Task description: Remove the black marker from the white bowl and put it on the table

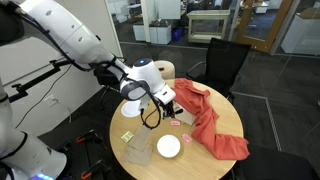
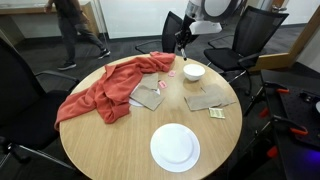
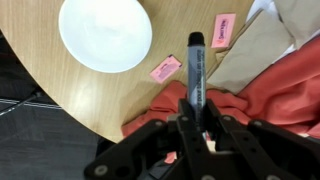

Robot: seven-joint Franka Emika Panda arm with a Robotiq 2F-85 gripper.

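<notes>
Black against tan wood in wrist view: found black marker (image 3: 196, 75) out of white bowl (image 3: 105, 30) and not yet on the worktop (image 3: 105, 90). Held at its near end by the fingers (image 3: 196, 125), clenched on the barrel. Long axis straight ahead of the fingers, far end over bare wood, near end over red cloth (image 3: 280, 90). Bowl ahead and off to one side, apart from marker, apparently empty.

Noted around far end:
- pink sweetener packet (image 3: 165, 69) just beside
- second pink sweetener packet (image 3: 223, 30) a little further on
- tan paper sheet (image 3: 250, 55) on the cloth side

Judged risky to lower straight down: likely landing partly on cloth folds or a packet. Better to shift toward open wood between bowl and packets.

Seen in an exterior view: large white plate (image 2: 175, 148) well apart, no obstacle.
</notes>
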